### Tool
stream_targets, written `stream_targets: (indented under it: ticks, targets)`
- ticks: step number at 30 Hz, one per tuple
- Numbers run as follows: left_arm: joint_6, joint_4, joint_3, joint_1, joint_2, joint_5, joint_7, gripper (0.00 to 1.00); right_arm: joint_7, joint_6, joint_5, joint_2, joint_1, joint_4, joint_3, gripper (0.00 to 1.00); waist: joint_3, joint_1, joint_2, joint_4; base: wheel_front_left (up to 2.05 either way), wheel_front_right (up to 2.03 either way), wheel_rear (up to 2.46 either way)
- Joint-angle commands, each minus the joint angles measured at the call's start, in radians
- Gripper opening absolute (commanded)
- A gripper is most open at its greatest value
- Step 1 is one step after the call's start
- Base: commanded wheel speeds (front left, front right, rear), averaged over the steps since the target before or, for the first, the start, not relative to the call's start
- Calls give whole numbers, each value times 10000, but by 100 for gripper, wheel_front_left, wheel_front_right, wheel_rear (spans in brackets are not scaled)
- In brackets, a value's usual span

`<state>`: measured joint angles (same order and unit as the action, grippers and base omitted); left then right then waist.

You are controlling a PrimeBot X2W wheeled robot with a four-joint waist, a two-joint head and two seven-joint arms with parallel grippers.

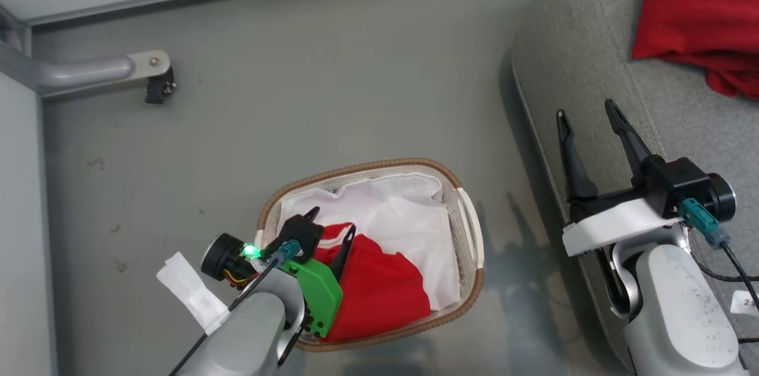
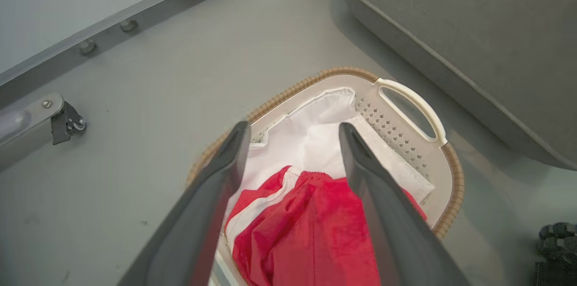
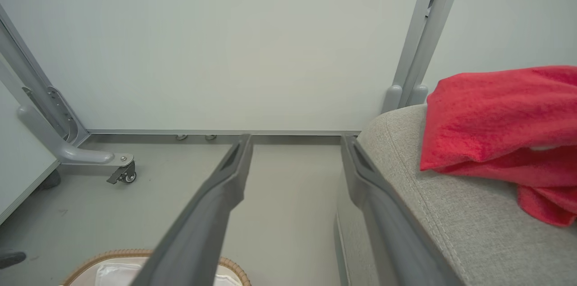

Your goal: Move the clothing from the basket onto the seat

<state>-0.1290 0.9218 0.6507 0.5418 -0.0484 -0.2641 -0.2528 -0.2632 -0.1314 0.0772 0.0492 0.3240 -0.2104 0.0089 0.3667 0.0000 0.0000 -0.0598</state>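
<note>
Grey floor (image 1: 356,79), left fingers (image 1: 345,248) spread over shirt (image 1: 379,293) in basket (image 1: 367,166)

Head cam top-down, basket (image 1: 458,217) in all

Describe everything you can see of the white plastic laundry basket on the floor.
The oval white perforated plastic basket has a brown woven rim, a white loop handle, and stands upright on the grey floor, apart from the grey fabric sofa. A white lining sheet covers its inside; a crumpled red shirt with white stripes lies on it. The left gripper, jaws open, hangs over it.
</note>
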Motion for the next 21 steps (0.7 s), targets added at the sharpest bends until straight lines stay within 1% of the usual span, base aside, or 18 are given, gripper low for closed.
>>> stream_targets:
  ticks: [1, 6, 11, 14, 21]
  targets:
    - [-26, 370, 218, 375, -133, -165, 126, 100, -24, 14, 57, 25, 225, 77, 99, 100, 1327, 0, 0, -1023, 0, 0, 0]
    - [-28, 1500, 1061, 1029, -332, -475, 513, 100, -24, 14, 240, 22, 557, 254, 452, 100, 2135, 0, 0, -1522, 0, 0, 0]
    - [-28, 2318, 1470, 1528, -629, -846, 867, 100, -24, 14, 449, 20, 843, 406, 755, 100, 2841, 0, 0, -1908, 0, 0, 0]
    - [-29, 2785, 1597, 1847, -923, -987, 880, 100, -24, 14, 631, 20, 1055, 474, 943, 100, 3283, 0, 0, -2133, 0, 0, 0]
    - [-29, 3277, 1603, 2277, -1293, -1196, 912, 100, -24, 14, 887, 19, 1305, 620, 1199, 100, 3865, 0, 0, -2364, 0, 0, 0]
